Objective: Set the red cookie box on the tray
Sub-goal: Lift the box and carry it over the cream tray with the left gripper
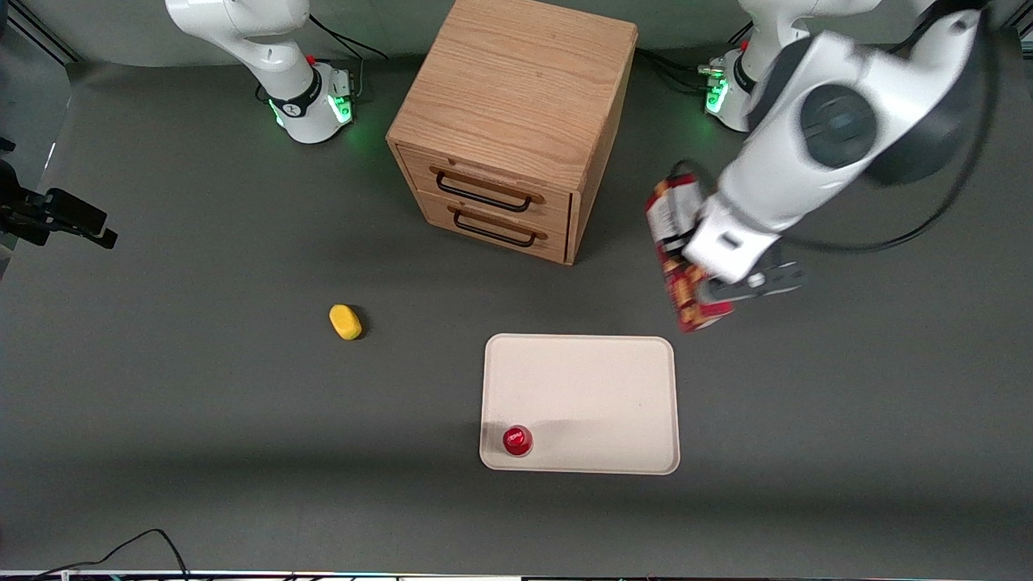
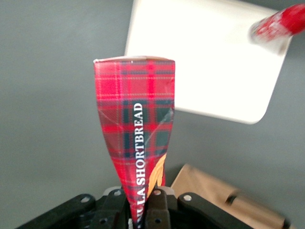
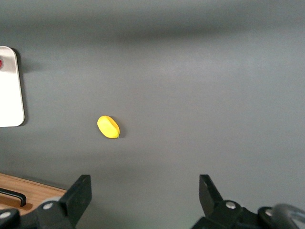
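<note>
above the table, tool (image 2: 143,210) grips red cookie box (image 2: 136,129), seemingly airborne.

The red cookie box (image 2: 135,124) wears red-and-dark tartan with white lettering. The tray (image 1: 589,387) is cream-white; the black gripper (image 2: 143,210) clamps the box.

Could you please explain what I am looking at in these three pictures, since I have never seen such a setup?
These are two robot arms on a grey table. One picture looks down from the front; the other two come from cameras on each arm's wrist. The working arm's gripper is shut on the red cookie box, carried in the air above the table, not yet over the tray. A small red can stands on the tray's corner. A wooden drawer cabinet stands farther from the front camera, and a yellow object lies toward the parked arm's end.
</note>
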### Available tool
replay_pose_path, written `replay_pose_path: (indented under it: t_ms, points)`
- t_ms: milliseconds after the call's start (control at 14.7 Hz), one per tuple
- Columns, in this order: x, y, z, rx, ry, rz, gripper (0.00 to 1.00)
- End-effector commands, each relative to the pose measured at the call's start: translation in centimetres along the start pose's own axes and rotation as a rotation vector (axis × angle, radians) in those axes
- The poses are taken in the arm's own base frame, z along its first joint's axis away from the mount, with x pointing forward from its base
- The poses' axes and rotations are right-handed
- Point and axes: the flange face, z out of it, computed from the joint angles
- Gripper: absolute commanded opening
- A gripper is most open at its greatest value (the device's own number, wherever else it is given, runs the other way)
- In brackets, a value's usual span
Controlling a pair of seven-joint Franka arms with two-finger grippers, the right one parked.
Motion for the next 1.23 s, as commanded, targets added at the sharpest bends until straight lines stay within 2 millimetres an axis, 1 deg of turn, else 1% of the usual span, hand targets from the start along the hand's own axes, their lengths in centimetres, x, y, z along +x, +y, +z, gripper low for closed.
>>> replay_pose_path:
  t_ms: [0,205,273,341,409,545,614,682,750,886,955,1023,1091,1159]
  points:
    - [4.2,1.6,6.4,-0.025,0.033,-0.011,0.00]
    - [7.7,1.8,12.9,-0.014,0.078,0.020,0.00]
    - [8.5,1.8,14.8,-0.020,0.088,0.029,0.00]
    - [9.0,1.8,16.4,-0.036,0.098,0.036,0.00]
    - [9.4,1.6,17.6,-0.050,0.107,0.035,0.00]
    - [9.9,1.3,19.9,-0.025,0.131,0.065,0.00]
    - [10.3,0.8,21.1,-0.016,0.146,0.079,0.00]
    - [11.3,-0.4,22.2,0.000,0.173,0.081,0.00]
    - [12.1,-1.4,23.1,0.007,0.191,0.077,0.00]
    - [12.2,-1.5,24.2,0.002,0.189,0.077,0.00]
    - [12.5,-1.6,24.2,0.001,0.189,0.077,0.00]
    - [12.5,-1.6,24.3,0.000,0.190,0.078,0.59]
    - [12.7,-1.8,24.1,0.001,0.193,0.071,1.00]
    - [12.9,-1.8,23.1,0.005,0.197,0.065,1.00]
